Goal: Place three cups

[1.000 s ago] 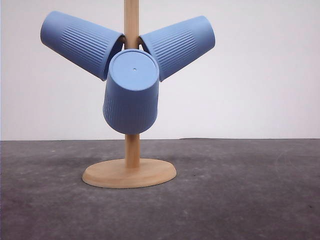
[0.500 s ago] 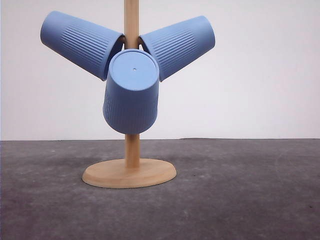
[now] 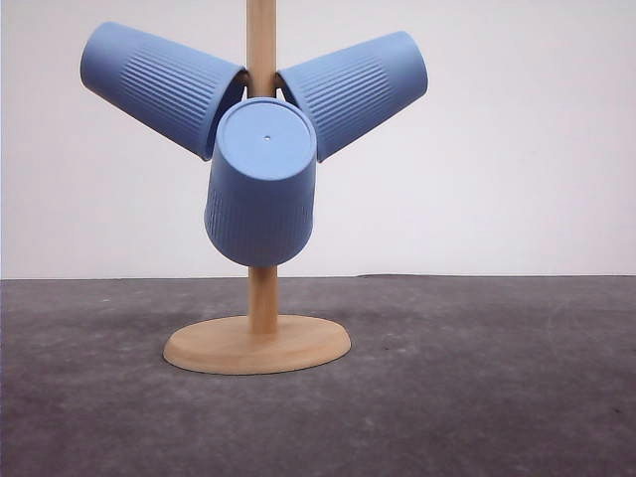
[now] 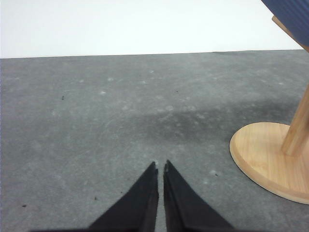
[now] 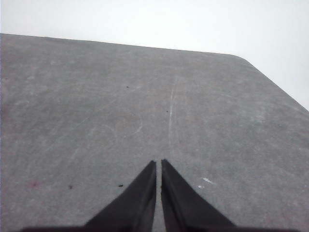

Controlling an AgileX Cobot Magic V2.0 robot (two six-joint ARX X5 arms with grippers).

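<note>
You have all three cups hanging on the wooden cup tree, none on the worktop. The left cup lies tilted, its long axis running up and out toward the left edge, flat base highest and mouth down against the pole. The right cup mirrors it, axis climbing toward the right edge, base outermost, mouth at the pole. The front cup points its flat base toward you and slightly upward, so you look at the round base with a small dot in the middle; its ribbed wall drops below, mouth turned down and away toward the pole. The three mouths meet closely around the pole; you cannot tell whether the cups touch one another.

The pole stands upright on a round wooden base, which sits on the grey worktop left of centre, nearer the far edge.

Your left gripper hovers over bare worktop near the round base, fingertips almost together and holding nothing. Your right gripper is likewise nearly closed and empty, over bare worktop facing the far right corner.
</note>
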